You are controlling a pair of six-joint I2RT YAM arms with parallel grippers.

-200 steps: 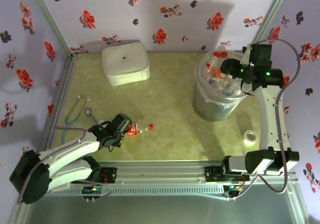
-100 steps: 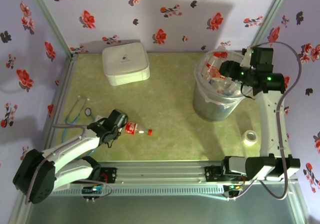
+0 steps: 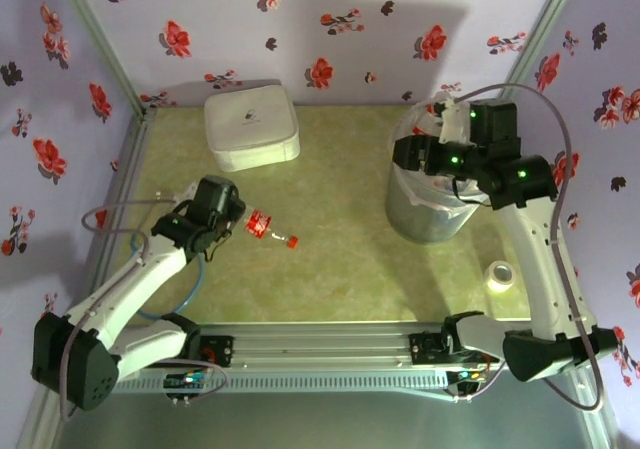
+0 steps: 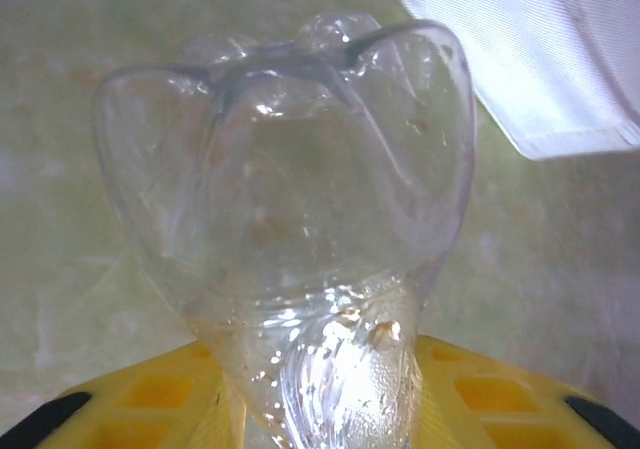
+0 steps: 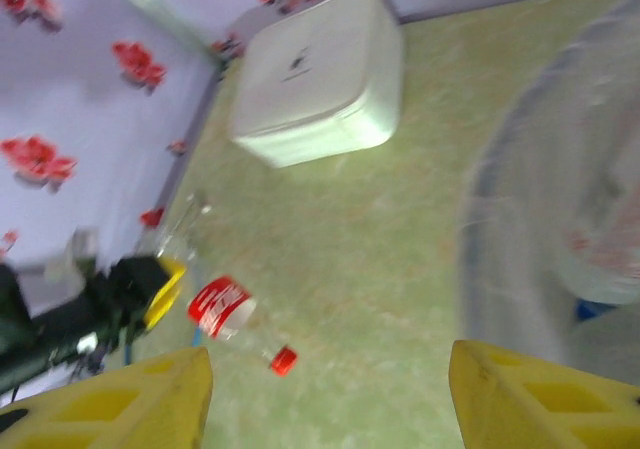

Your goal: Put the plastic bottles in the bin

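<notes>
Clearly, the left gripper is clamped on the base end of a bottle. The bottle is clear, with a red label and red cap, and sits left of centre over the mat. The right gripper hangs over the bin, jaws apart and holding nothing.

Clear bottle, red label and cap; red-flowered lilac walls.
</notes>
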